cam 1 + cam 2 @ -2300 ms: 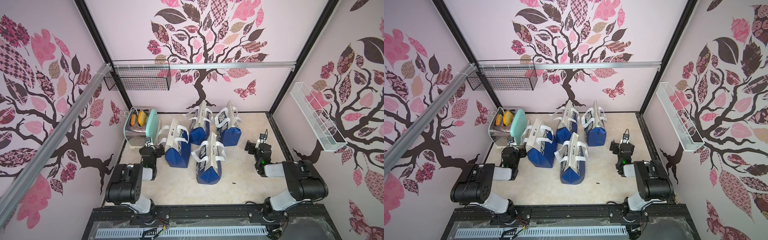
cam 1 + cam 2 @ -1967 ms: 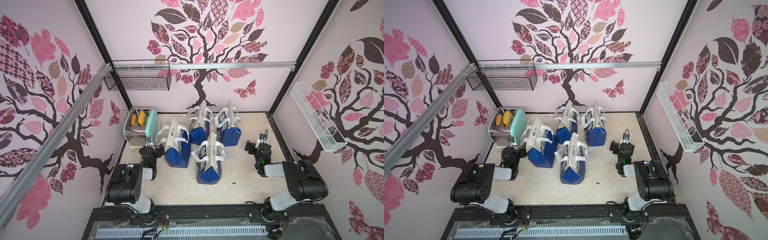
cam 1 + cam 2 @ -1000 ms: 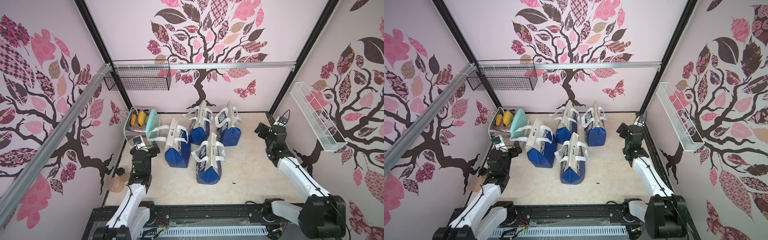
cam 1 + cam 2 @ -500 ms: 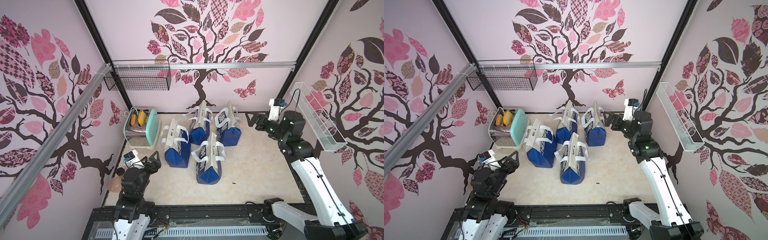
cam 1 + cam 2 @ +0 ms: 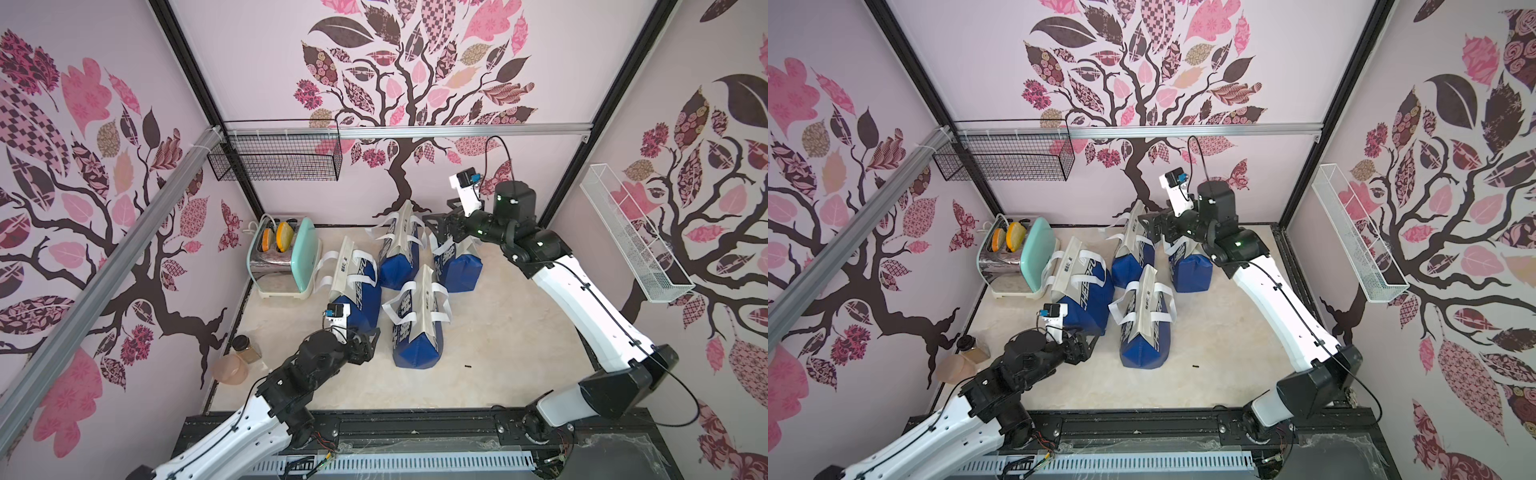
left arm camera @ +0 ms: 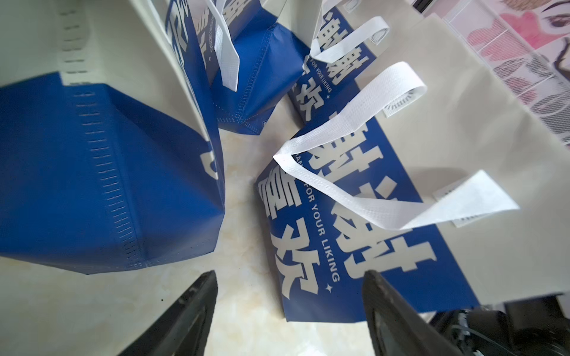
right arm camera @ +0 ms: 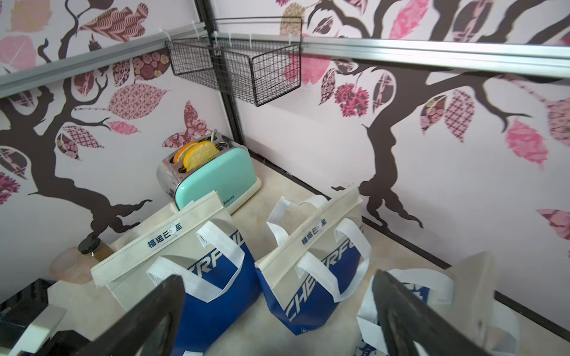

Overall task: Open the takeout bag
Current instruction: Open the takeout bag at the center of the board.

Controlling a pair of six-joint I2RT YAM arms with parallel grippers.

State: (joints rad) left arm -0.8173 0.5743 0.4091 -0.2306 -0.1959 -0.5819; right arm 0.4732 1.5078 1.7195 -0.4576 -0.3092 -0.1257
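Several blue-and-cream takeout bags with white handles stand shut in a cluster on the table in both top views: a left one [image 5: 355, 286], a back middle one [image 5: 399, 253], a back right one [image 5: 457, 266] and a front one [image 5: 417, 328]. My left gripper [image 5: 372, 338] is low, between the left bag and the front bag [image 5: 1144, 328]. In the left wrist view it [image 6: 290, 274] is open, with bare table between the fingers and the front bag [image 6: 385, 215] just beyond. My right gripper [image 5: 436, 226] hovers open above the back right bag [image 7: 462, 292], holding nothing.
A mint toaster [image 5: 286, 257] with two bread slices stands at the back left. A jar [image 5: 245, 349] and a pink dish [image 5: 230, 370] sit by the left wall. A black wire basket [image 5: 276, 156] hangs on the back wall and a white one [image 5: 631, 237] on the right wall.
Both arms have unfolded from their low rest. The left gripper has come to the gap between the left and front bags. The right arm has risen and reached back over the back right bag.
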